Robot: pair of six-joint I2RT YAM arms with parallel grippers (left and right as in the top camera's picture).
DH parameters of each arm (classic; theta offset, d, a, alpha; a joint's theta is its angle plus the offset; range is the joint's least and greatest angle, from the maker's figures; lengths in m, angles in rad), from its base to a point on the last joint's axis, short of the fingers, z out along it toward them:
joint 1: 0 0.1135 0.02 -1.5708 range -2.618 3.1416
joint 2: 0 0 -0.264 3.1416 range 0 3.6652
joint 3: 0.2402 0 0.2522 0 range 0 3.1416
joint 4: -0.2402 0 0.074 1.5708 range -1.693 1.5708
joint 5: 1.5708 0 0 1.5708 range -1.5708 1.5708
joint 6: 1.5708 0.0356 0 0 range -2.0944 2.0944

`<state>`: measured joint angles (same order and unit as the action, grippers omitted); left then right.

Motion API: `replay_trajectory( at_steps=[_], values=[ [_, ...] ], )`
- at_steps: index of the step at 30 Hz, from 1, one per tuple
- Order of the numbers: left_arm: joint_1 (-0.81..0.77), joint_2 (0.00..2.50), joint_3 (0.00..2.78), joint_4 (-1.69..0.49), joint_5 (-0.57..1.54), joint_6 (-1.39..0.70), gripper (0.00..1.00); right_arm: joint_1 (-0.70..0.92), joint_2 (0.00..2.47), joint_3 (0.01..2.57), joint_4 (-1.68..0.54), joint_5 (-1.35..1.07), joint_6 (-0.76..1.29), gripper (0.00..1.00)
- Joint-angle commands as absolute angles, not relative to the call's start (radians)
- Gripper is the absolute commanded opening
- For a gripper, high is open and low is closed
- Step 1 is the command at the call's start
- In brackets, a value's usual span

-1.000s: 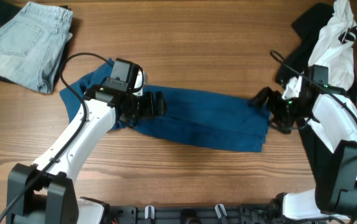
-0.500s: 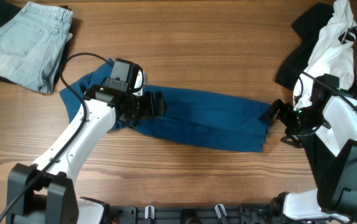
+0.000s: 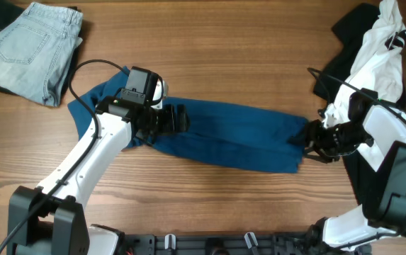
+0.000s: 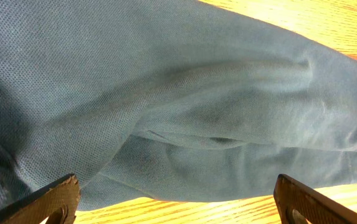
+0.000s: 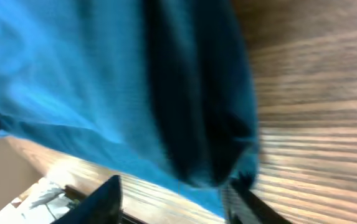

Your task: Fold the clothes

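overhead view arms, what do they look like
The left arm and right arm have smooth white shells with black joints. The left gripper and right gripper are black. A thin black cable loops beside the left arm.

Two white-shelled arms, black at every joint. The left arm [image 3: 89, 152] carries a boxy black camera housing [image 3: 140, 79] at its wrist, and a thin black left cable [image 3: 82, 71] loops off it. The right arm [image 3: 390, 138] has matching white links, with a black right cable [image 3: 318, 76] arcing from its wrist. Both rise from bulky black shoulder blocks [image 3: 47, 219]. The left gripper [image 3: 181, 118] and right gripper [image 3: 303, 136] are black. Close up, the left's fingers [image 4: 47, 199] are dark and flat.
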<state>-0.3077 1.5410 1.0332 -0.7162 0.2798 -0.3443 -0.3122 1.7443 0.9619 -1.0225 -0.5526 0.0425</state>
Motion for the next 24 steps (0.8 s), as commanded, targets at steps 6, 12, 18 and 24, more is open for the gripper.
replay_trajectory(
  at_steps=[6,12,18,24],
  values=[
    [-0.311,1.544,1.031,-0.713,0.295,-0.317,1.00,-0.304,1.756,0.957,-1.040,-0.284,0.191,0.96],
    [-0.311,1.544,1.031,-0.711,0.295,-0.317,1.00,-0.304,1.756,0.963,-1.010,-0.226,0.252,0.94],
    [-0.311,1.544,1.031,-0.710,0.295,-0.316,1.00,-0.304,1.756,0.965,-0.891,-0.216,0.260,0.99],
    [-0.311,1.544,1.031,-0.710,0.295,-0.317,1.00,-0.302,1.756,0.965,-0.766,-0.382,0.129,0.99]
  ],
)
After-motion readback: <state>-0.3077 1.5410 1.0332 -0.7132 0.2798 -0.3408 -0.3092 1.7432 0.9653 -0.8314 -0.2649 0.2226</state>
